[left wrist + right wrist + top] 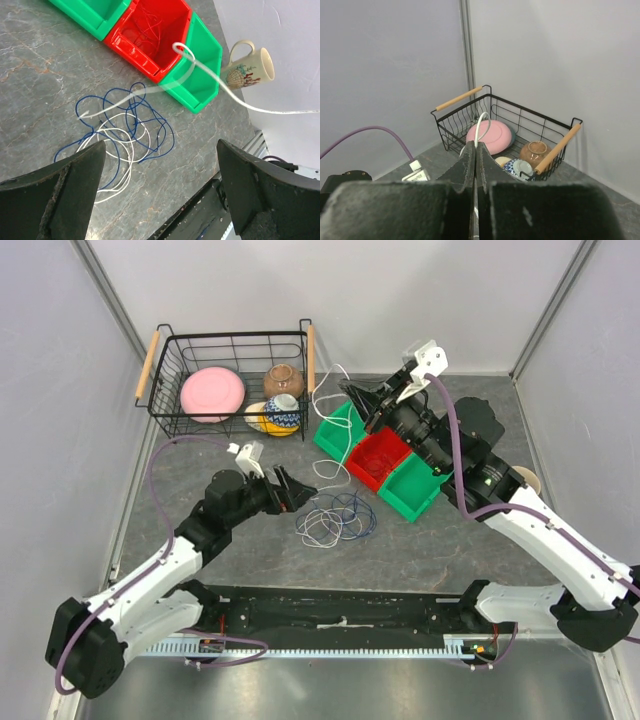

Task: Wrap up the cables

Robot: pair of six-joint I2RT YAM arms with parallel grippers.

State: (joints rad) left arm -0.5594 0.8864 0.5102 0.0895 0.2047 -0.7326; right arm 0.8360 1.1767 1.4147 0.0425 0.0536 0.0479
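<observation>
The right gripper (352, 403), raised above the far side of the table (450, 550), has its fingers (469, 167) pressed together on a white cable (477, 131), which arches up out of the pinch in a small loop. From there the cable runs on through the air over the bins (it shows as a pale, blurred line in the left wrist view), and one end of it comes down onto the tangle below.

The left gripper (298, 490) hovers low with its fingers (55, 200) spread wide, holding nothing. Just ahead of it the blue and white cables (125, 132) lie on the stone-grey surface in loose, overlapping loops.

Beyond them stands a red bin (132, 47) with a thin red cable (150, 26) coiled inside, and green bins (412, 495) touch it on either side.

At the far left corner sits a wire basket (235, 335) with wooden handles, carrying a pink plate (212, 393) and several bowls. A cream mug (247, 67) with a printed design stands upright near the bins, by the wall.
</observation>
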